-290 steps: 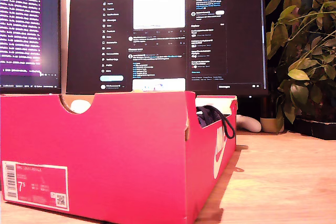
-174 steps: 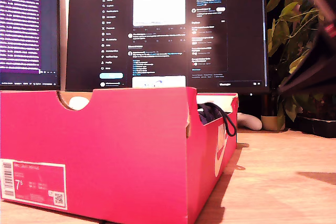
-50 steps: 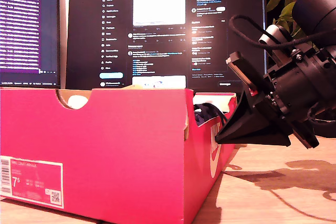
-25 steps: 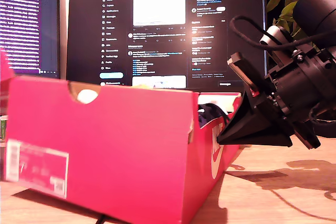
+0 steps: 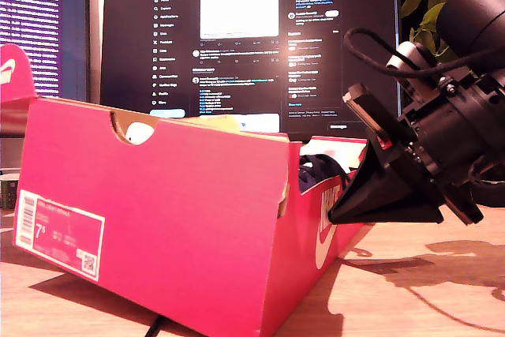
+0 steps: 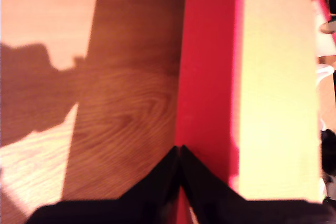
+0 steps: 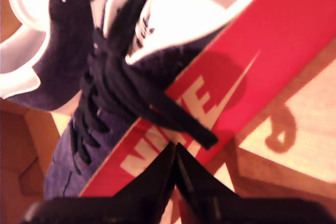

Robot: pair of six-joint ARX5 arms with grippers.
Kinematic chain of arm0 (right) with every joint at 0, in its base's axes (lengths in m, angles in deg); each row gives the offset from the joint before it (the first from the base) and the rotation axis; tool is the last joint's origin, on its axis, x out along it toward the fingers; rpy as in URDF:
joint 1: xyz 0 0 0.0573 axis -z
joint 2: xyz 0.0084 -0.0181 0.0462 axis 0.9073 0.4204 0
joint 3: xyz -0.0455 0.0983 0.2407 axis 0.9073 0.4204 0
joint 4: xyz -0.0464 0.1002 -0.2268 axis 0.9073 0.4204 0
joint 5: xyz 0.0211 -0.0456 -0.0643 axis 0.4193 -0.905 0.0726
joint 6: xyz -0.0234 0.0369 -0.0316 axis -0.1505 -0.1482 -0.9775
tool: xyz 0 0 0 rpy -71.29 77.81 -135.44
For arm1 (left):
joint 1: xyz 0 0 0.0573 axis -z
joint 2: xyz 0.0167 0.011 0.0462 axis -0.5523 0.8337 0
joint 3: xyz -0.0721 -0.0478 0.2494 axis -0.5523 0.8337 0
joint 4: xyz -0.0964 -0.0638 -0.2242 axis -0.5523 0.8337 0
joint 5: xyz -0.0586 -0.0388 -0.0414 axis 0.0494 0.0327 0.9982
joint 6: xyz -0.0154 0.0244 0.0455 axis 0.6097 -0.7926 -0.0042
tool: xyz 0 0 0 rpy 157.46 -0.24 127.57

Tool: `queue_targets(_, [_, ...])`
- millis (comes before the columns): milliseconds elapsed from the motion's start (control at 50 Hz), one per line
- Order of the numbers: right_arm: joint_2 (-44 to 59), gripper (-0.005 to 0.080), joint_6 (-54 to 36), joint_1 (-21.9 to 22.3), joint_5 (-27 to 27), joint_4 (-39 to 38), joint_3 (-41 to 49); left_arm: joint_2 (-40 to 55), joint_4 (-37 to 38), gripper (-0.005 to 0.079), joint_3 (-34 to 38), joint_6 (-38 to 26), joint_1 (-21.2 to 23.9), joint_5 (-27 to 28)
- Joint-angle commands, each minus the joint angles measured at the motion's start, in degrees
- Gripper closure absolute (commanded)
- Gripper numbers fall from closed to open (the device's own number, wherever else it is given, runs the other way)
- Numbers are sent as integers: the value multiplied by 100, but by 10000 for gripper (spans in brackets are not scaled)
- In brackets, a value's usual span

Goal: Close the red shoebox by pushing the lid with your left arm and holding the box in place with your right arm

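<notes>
Red cardboard shoebox (image 5: 173,219) sits tilted on the light wooden surface (image 5: 426,290), its end toward the exterior view's left raised off the wood, white size label on the near wall. Red lid (image 5: 16,84) stands up at the exterior view's left edge, not closed. My second pincer (image 7: 175,150) is clenched, tips together, pressed against the box's logo side wall, right by a dark navy suede sneaker (image 7: 84,77) with black laces hanging over the rim. Same black pincer shows in the exterior view (image 5: 341,212) at the box's right side. My first pincer (image 6: 180,153) is clenched too, tips meeting at the edge of a red panel above the wood. Two dark monitors (image 5: 252,45) and a green leafy plant (image 5: 426,5) stand behind.
</notes>
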Motion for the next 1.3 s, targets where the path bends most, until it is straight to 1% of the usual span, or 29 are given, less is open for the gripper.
queue_targets(0, [68,764,-118,-140,157,-52,-116,-57,210,761,57,24,293,197])
queue_targets(200, [68,764,-160,-140,166,251,-116,-57,212,761,55,133,299,203])
queue_targets(440, [68,764,-181,-140,201,269,-136,-151,214,761,35,170,317,254])
queue_targets(780, [68,764,-197,-140,205,334,-417,-732,212,761,20,201,321,273])
queue_targets(980, [68,764,-304,-142,293,470,-503,-1019,212,761,20,269,466,341])
queue_targets(1280, [68,764,-304,-142,363,503,-503,-1187,212,761,17,518,953,376])
